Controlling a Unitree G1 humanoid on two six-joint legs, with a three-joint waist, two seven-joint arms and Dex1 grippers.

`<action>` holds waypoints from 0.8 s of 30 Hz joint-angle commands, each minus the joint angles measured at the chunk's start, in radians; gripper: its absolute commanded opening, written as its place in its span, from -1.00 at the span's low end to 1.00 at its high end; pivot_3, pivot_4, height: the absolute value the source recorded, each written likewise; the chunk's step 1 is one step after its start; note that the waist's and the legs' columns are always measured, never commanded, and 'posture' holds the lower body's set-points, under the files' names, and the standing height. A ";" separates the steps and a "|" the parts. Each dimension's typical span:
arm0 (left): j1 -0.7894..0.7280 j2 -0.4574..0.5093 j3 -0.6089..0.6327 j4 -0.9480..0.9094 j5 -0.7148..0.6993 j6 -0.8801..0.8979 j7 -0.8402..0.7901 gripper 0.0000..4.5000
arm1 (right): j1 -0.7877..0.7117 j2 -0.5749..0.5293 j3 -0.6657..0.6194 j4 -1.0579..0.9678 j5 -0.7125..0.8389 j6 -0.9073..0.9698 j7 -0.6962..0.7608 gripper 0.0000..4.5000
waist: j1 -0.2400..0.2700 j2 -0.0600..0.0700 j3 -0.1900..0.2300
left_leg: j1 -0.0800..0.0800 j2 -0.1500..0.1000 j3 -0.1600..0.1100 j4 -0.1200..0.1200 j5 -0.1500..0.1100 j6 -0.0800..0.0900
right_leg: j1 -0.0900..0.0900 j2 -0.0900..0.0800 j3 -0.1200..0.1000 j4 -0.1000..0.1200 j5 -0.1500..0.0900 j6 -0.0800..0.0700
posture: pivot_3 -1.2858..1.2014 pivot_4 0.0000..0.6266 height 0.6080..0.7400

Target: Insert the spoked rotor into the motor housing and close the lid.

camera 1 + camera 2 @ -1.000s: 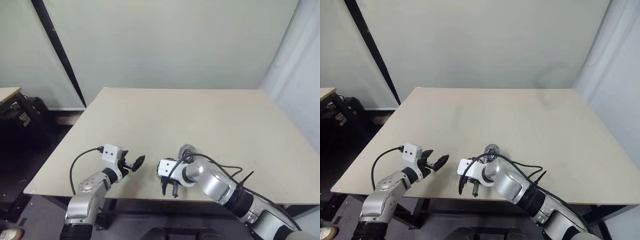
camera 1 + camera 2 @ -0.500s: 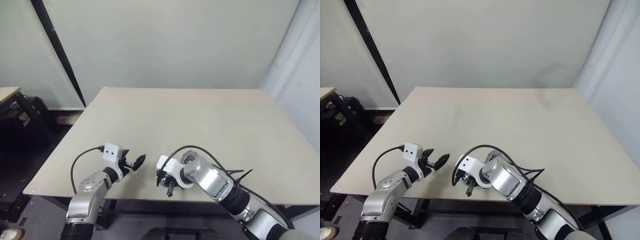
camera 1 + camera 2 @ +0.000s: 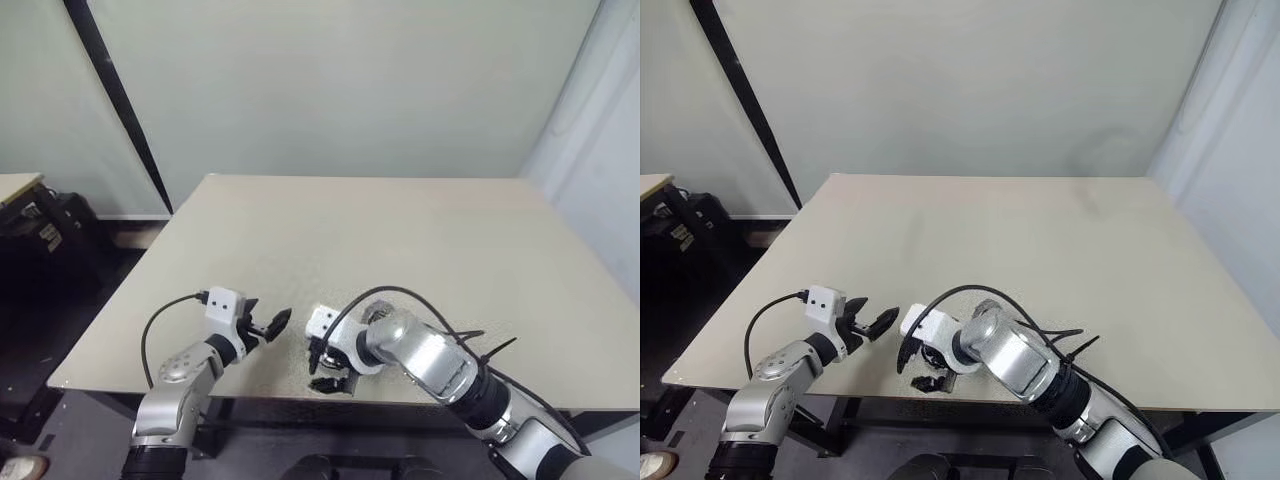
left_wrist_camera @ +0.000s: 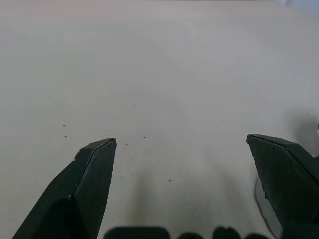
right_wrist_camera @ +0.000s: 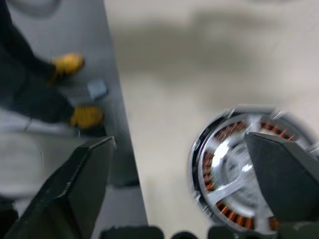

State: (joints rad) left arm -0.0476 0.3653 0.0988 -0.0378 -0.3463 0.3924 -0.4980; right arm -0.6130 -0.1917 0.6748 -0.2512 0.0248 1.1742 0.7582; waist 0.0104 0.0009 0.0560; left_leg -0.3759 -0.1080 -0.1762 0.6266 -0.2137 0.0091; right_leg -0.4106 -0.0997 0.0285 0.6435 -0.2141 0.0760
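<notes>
The right gripper is hanging over the near edge of the table, tilted steeply downward, its two black wedge-shaped fingers standing wide apart with nothing between them. Through its wrist view, the motor housing is lying on the tabletop just under the open jaws: a squat round part, blurred, with a ring of copper-orange windings showing between pale metal spokes around a bright silvery centre and a thin dark rim running round the outside. Whether the spoked rotor is already sitting in it I cannot tell from that blur. Beside it the table's edge is dropping away to a grey floor, where yellow-tipped shapes are showing.

The glossy silver forearm behind the right gripper is arching across with a black cable looping over it.

The left gripper is hovering nearby, a little apart, its matte black tapered fingers spread fully, gripping nothing, pointing across bare tabletop. The table is a smooth, matte beige slab, finely speckled. Behind it a pale green wall is rising, crossed by a slanting black bar.
</notes>
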 commanded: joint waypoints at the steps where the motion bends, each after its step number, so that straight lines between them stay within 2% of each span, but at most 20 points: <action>1: -0.014 0.004 0.006 -0.012 0.007 -0.019 -0.005 1.00 | -0.032 0.040 -0.161 -0.073 0.043 0.014 -0.060 1.00 | 0.000 0.000 0.000 | 0.000 0.000 0.000 0.000 0.000 0.000 | 0.000 0.000 0.000 0.000 0.000 0.000 | 0.03 -1.00 1.00; 5: -0.012 0.001 0.005 -0.012 0.006 -0.020 -0.005 1.00 | -0.037 0.015 -0.287 -0.038 0.028 -0.063 -0.138 1.00 | 0.002 0.000 0.000 | 0.000 0.000 0.000 0.000 0.000 0.000 | 0.001 0.000 0.000 0.000 0.000 0.000 | 0.03 -1.00 1.00; 11: -0.016 -0.002 0.001 -0.005 0.008 -0.022 -0.008 1.00 | -0.033 -0.118 -0.369 0.053 -0.039 -0.223 -0.235 1.00 | 0.001 0.000 0.000 | -0.001 -0.001 0.001 0.000 0.000 0.000 | 0.001 -0.001 0.000 -0.001 0.000 0.000 | 0.03 -1.00 1.00; 18: -0.020 0.000 0.002 -0.006 0.010 -0.022 -0.011 1.00 | 0.025 -0.292 -0.344 0.194 -0.138 -0.376 -0.263 1.00 | 0.001 0.000 0.000 | -0.002 -0.001 0.002 -0.001 -0.001 0.001 | 0.001 -0.002 0.000 -0.002 0.000 0.000 | 0.03 -1.00 1.00; 24: -0.018 0.009 0.010 -0.009 0.012 -0.018 -0.017 1.00 | 0.100 -0.332 -0.304 0.267 -0.169 -0.416 -0.238 1.00 | 0.000 0.000 0.000 | -0.002 0.000 0.003 -0.001 -0.001 0.003 | 0.001 -0.002 0.000 -0.002 0.000 0.000 | 0.03 -1.00 1.00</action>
State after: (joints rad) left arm -0.0502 0.3587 0.0950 -0.0269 -0.3332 0.3892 -0.5061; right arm -0.5046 -0.5186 0.3688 0.0245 -0.1226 0.7828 0.5130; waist 0.0102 0.0006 0.0560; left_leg -0.3778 -0.1082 -0.1734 0.6259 -0.2149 0.0116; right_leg -0.4095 -0.1014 0.0286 0.6415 -0.2141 0.0759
